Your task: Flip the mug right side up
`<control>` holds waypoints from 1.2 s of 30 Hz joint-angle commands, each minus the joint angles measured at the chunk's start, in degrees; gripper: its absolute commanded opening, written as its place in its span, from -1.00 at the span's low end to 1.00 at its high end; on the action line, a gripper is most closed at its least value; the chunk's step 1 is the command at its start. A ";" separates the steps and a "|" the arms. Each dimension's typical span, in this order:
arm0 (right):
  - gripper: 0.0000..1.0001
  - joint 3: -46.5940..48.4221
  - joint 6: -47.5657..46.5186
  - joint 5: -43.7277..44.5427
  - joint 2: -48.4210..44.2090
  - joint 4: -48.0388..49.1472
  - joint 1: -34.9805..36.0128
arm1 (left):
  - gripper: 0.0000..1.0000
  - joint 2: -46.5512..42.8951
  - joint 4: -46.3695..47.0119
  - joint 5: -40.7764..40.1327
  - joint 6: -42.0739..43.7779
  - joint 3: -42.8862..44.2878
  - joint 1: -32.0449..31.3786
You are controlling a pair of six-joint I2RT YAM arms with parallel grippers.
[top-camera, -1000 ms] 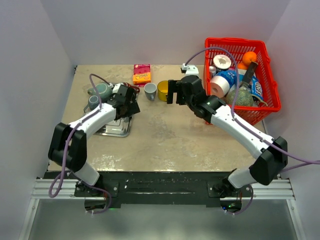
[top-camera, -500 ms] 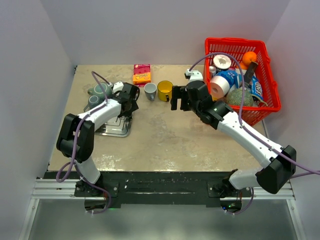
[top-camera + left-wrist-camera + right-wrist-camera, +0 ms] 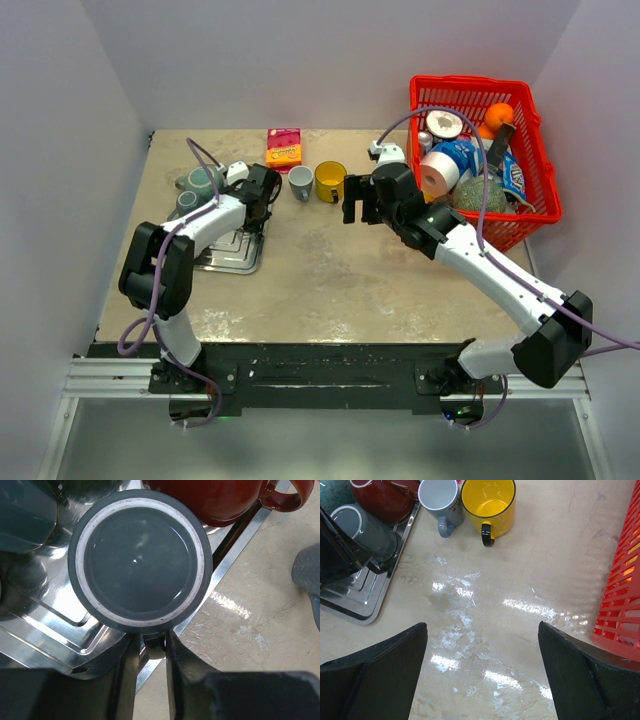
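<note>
A grey mug (image 3: 140,565) stands upside down on the metal tray (image 3: 45,630), its white-ringed base facing my left wrist camera. My left gripper (image 3: 151,640) has its fingers closed on the mug's handle (image 3: 153,649) at the tray's edge. The same mug (image 3: 367,530) shows in the right wrist view with the black left gripper beside it. From above, the left gripper (image 3: 260,192) covers the mug. My right gripper (image 3: 358,200) hangs open over the bare tabletop (image 3: 482,630) with nothing between its fingers.
A red mug (image 3: 220,497) lies against the grey one on the tray. Two grey-green mugs (image 3: 200,185) sit at the tray's (image 3: 228,255) far left. An upright pale mug (image 3: 300,181) and yellow mug (image 3: 329,180) stand mid-table, behind them an orange box (image 3: 284,147). A red basket (image 3: 530,150) of groceries stands at the right.
My left gripper has reached further over the tray and its fingers have closed in on the grey mug's handle. The right arm shifted slightly back toward my base, then held still.
</note>
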 commanded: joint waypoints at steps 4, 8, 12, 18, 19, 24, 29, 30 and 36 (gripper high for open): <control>0.88 -0.75 0.67 0.01 -2.65 0.56 -0.44 | -0.70 0.55 3.56 -2.54 -0.14 1.38 0.50; 0.88 -1.37 1.55 -0.77 -3.18 0.29 -0.44 | -1.00 -0.50 3.38 -2.37 0.30 0.50 0.50; 0.91 -2.15 2.87 -3.41 -4.24 1.08 -0.44 | -1.00 -4.44 4.43 -0.01 1.53 -1.34 0.50; 0.92 -2.33 5.76 -9.29 -4.50 2.57 -0.44 | -1.00 -13.13 6.80 7.19 3.02 -4.42 0.50; 0.92 -2.33 6.21 -10.00 -4.33 2.84 -0.44 | -1.00 -14.29 7.24 8.26 3.11 -5.03 0.50; 0.92 -3.56 9.46 -14.22 -4.15 5.82 -0.36 | -1.00 -20.96 6.72 13.27 2.68 -5.83 0.50; 0.91 -4.62 11.22 -20.01 -3.54 8.28 -0.44 | -1.00 -26.16 6.89 17.22 2.15 -6.45 0.50; 0.90 -4.88 11.57 -21.77 -3.45 9.77 -0.36 | -1.00 -27.73 7.42 19.58 2.06 -6.53 0.50; 0.89 -7.42 18.15 -30.30 -3.01 18.63 -0.36 | -1.00 -30.99 17.94 37.16 3.29 -5.39 0.50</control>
